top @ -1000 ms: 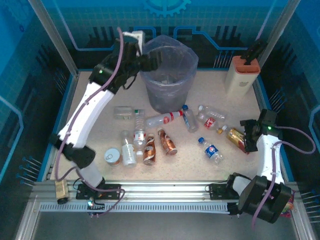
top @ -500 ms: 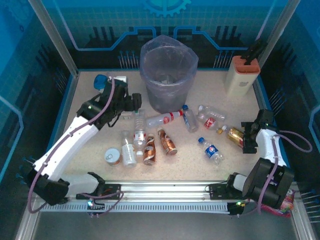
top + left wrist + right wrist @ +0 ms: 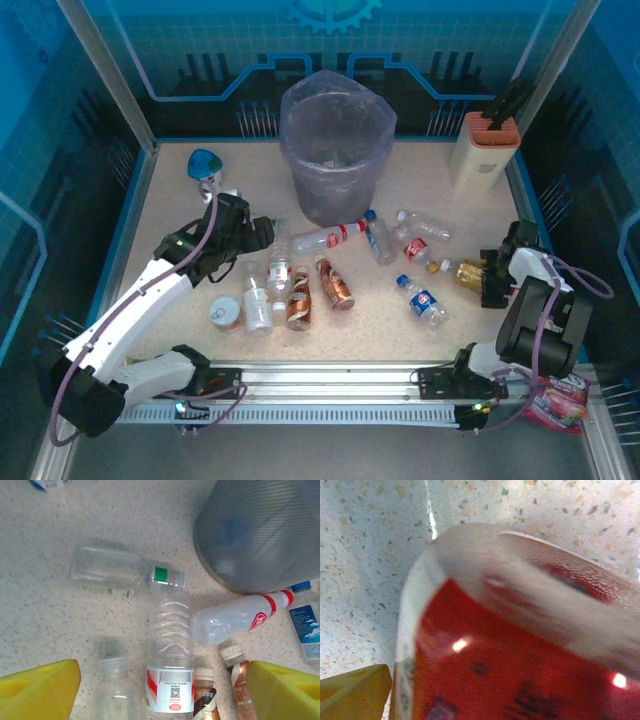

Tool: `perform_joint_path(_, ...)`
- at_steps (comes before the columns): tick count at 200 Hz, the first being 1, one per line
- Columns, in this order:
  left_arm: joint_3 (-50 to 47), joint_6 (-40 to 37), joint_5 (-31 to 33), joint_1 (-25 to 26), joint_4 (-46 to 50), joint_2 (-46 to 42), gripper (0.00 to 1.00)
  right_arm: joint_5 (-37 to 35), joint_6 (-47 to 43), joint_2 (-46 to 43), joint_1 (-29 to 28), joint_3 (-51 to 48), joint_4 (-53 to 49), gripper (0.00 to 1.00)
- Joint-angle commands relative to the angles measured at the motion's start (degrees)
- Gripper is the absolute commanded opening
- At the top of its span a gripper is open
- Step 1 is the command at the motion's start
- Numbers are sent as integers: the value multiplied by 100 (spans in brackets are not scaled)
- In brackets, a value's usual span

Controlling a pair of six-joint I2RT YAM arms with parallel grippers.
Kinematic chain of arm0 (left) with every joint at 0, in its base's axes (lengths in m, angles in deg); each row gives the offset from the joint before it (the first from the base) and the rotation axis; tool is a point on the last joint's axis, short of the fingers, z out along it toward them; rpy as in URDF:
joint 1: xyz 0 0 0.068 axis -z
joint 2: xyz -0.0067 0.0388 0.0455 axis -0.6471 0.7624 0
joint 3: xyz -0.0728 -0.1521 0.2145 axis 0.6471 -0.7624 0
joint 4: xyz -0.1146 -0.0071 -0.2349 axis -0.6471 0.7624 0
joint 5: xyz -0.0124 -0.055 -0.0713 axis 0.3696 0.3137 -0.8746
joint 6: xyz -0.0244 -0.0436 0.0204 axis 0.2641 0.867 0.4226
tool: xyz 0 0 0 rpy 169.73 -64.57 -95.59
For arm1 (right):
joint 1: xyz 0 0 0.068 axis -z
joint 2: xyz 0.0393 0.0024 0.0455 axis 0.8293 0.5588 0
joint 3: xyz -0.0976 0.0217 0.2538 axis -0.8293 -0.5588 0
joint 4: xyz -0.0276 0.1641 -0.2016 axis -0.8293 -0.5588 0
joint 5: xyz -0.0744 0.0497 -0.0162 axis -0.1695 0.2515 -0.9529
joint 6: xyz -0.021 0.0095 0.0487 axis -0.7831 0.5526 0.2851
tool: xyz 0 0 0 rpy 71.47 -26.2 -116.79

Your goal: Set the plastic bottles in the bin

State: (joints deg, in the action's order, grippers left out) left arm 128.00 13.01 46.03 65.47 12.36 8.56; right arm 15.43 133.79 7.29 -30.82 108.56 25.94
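Note:
The bin, a grey bucket with a purplish bag, stands at the back centre; its mesh base is close by in the left wrist view. Several plastic bottles lie in front of it. My left gripper hangs open over a clear red-labelled bottle and touches nothing. A green-capped bottle and a red-banded bottle lie beyond. My right gripper is open at the right edge around a gold, red-labelled bottle; one yellow pad shows beside it.
A short tin lies left of the bottle cluster. A white object with a blue top sits at the back left, a beige block with an orange top at the back right. Blue walls ring the table.
My left arm has swung back from the bin's rim and come down over the bottles left of centre. The right arm has lowered, and its gripper has closed in on the gold bottle.

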Motion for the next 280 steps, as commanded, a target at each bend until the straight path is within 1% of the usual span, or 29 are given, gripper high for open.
perform_joint_path(1,-521,648,-719,-266,-372,-191,87,-287,78,31,80,-62,68,93)
perform_joint_path(13,-772,788,-912,-401,-480,-249,87,-306,73,22,89,-53,69,91)
perform_joint_path(44,-1094,988,-1207,-589,-555,-292,87,-367,29,-74,95,-12,84,80)
perform_joint_path(61,-1182,1062,-1213,-624,-596,-371,87,-380,-19,-159,116,29,44,74)
perform_joint_path(110,-1170,1071,-1210,-723,-529,-426,87,-414,-157,-666,167,261,-227,66)
perform_joint_path(131,-1185,1071,-1212,-758,-508,-427,87,-326,-227,-935,195,409,-372,65)
perform_joint_path(149,-1140,1042,-1088,-759,-386,-385,87,-254,-316,-1176,195,595,-488,65)
perform_joint_path(169,-1026,902,-885,-760,-162,-278,89,-270,-709,-1421,138,814,-577,65)
perform_joint_path(175,-978,850,-827,-757,-80,-240,89,-292,-830,-1490,111,1055,-624,64)
perform_joint_path(191,-921,775,-716,-759,79,-141,89,-275,-1029,-1709,66,1252,-615,60)
perform_joint_path(210,-960,791,-764,-752,35,-119,89,-237,-1108,-1958,-26,1451,-573,57)
perform_joint_path(227,-1006,804,-833,-748,-29,-112,89,-136,-1278,-2073,-205,1652,-372,56)
perform_joint_path(250,-1022,677,-854,-700,-45,-126,89,498,-1761,-2116,-494,1728,589,54)
perform_joint_path(262,-1042,697,-856,-678,-43,-152,90,851,-2092,-2027,-708,1847,1049,53)
perform_joint_path(280,-1109,737,-915,-660,-101,-208,89,1029,-2470,-1766,-1156,2235,1331,51)
